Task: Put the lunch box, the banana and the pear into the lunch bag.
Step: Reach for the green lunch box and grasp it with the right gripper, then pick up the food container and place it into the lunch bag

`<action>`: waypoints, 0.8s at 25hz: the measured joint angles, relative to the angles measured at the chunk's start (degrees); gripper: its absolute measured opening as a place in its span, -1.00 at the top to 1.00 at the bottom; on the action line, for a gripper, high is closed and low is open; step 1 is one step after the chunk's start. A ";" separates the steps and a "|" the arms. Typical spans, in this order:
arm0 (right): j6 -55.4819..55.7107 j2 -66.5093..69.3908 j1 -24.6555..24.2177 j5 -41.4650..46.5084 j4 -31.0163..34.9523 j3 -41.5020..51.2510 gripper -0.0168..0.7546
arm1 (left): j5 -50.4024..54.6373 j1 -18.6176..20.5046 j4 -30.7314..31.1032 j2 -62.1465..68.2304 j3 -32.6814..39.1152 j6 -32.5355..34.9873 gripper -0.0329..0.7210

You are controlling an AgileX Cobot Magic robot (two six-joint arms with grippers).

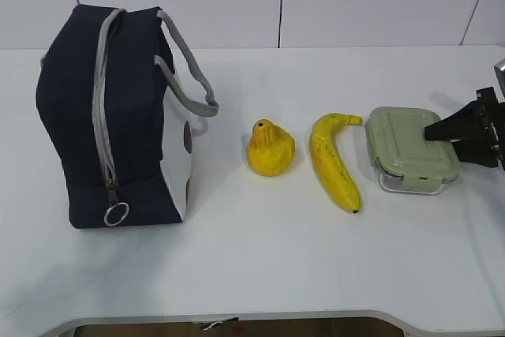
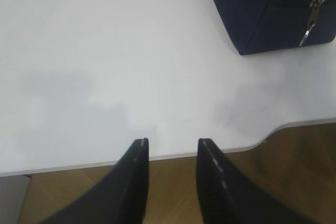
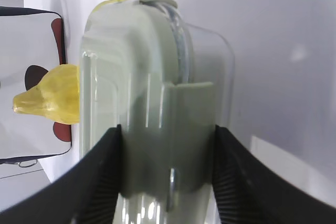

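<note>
From across the table, the right gripper [image 1: 432, 132] is reaching over the lunch box [image 1: 410, 150], which is lying beside the banana [image 1: 334, 162] and pear [image 1: 271, 147]; the lunch bag [image 1: 118, 116] is standing zipped at the left, well apart.

The left gripper [image 2: 172, 142] is hovering over bare table near its front edge, jaws partly apart, holding nothing.

Up close, the right jaws are flanking the box, seemingly touching; whether they are gripping it, I cannot tell.

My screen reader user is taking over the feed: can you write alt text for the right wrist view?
The right hand straddles the end of the lunch box, its two dark fingers pressed against the sage-green lid and the clear base. Behind the box, the yellow pear sits on the white table, with the lunch bag's white panel beyond it.
</note>
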 joint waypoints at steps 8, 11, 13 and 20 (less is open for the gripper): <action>0.00 0.00 0.00 0.05 0.00 0.00 -0.05 | 0.00 0.00 0.00 0.00 0.00 0.00 0.28; 0.00 0.00 0.00 0.05 0.04 0.00 -0.05 | 0.00 0.00 0.00 0.00 0.00 0.00 0.28; 0.00 0.00 0.00 0.05 0.04 0.00 -0.05 | 0.00 0.00 0.00 0.00 0.00 0.00 0.28; 0.90 0.00 0.00 0.05 0.04 0.00 0.00 | 0.00 0.00 0.00 0.00 0.00 0.00 0.28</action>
